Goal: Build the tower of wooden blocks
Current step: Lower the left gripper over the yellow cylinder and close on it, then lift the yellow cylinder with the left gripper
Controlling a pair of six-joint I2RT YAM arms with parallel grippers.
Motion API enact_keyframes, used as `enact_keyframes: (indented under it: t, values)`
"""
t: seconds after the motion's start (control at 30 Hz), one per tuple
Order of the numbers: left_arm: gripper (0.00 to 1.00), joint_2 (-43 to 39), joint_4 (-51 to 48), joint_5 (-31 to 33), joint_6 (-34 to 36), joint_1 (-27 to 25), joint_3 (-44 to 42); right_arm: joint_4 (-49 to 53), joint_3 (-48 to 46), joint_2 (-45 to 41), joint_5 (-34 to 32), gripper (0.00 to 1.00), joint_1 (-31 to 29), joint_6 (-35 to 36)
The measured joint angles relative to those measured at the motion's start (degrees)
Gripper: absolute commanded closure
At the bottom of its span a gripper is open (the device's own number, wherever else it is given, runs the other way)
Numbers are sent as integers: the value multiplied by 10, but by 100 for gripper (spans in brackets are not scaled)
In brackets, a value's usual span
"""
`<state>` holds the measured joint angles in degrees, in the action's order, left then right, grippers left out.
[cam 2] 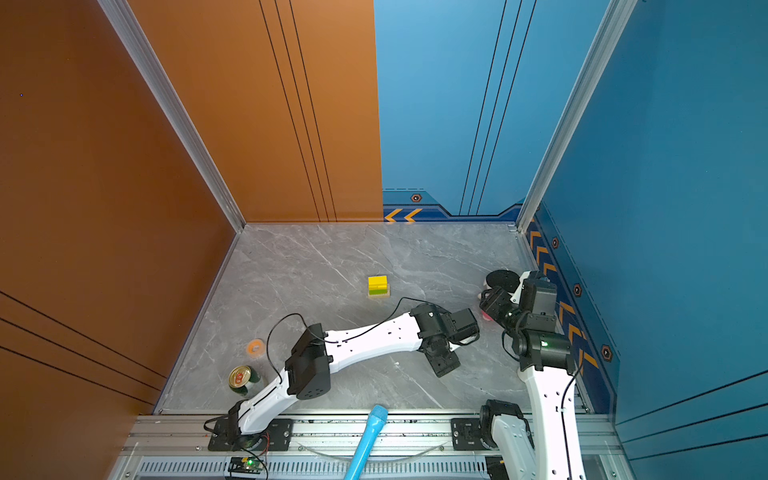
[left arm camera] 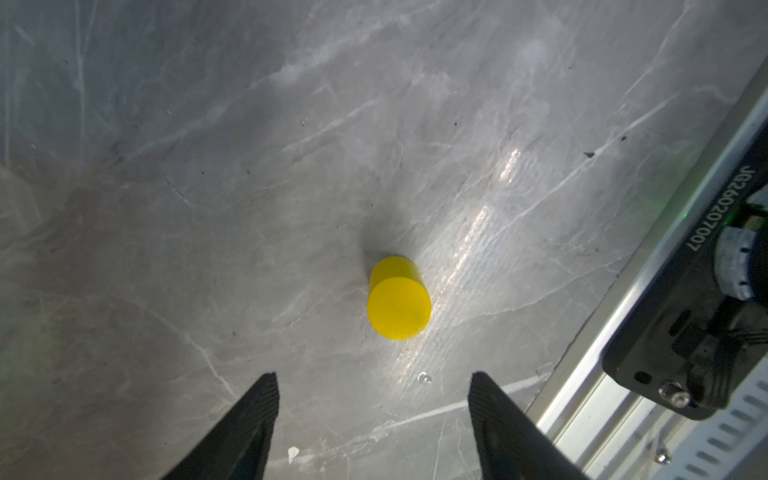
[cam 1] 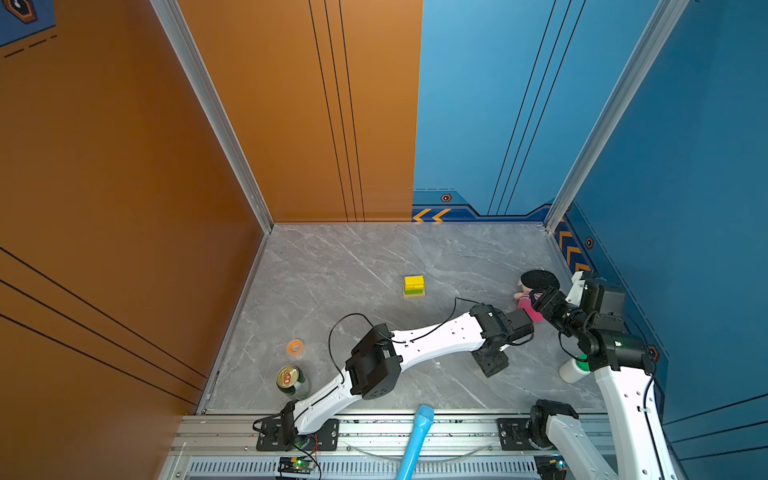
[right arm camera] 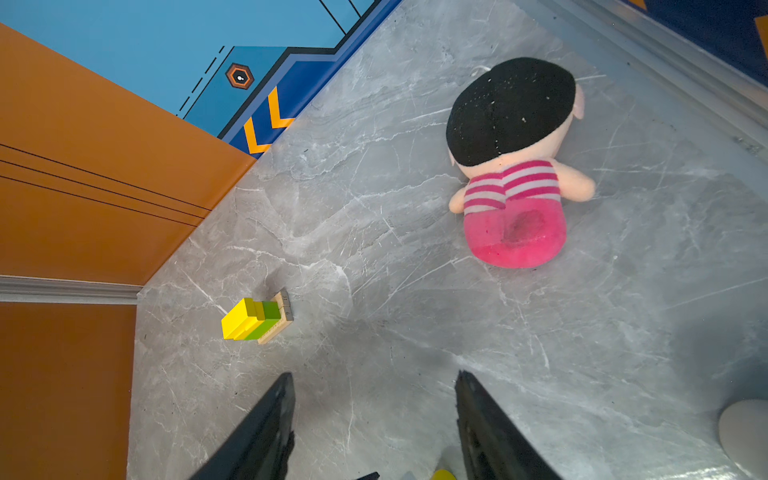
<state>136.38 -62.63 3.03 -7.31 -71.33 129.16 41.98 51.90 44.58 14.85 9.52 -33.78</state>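
left gripper (left arm camera: 372,376) spread wide, empty, short of the yellow cylinder (left arm camera: 399,307); right gripper (right arm camera: 374,374) likewise parted, empty.

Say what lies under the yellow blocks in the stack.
Under the yellow blocks sits a green layer on tan planks; their covered tops cannot be seen.

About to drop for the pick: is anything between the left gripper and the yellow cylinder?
Nothing visible. In the left wrist view the left gripper is open and empty. The yellow cylinder sits alone on the bare marble table just beyond the fingertips, not touching them.
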Motion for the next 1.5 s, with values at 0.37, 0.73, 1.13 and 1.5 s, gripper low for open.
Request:
enact_keyframes:
  t: [0.37, 0.73, 1.13, 1.5]
  values:
    - [38, 34, 0, -2, -1, 0, 20, 5, 0, -3, 1, 37, 3, 6]
    - [46, 49, 0, -15, 0, 0, 29, 10, -3, -3, 2, 37, 7, 9]
    - [60, 67, -2, -27, -3, -1, 33, 10, -7, -4, 2, 37, 10, 9]
    - [66, 67, -2, -27, -2, 0, 37, 11, -8, -4, 2, 37, 11, 9]
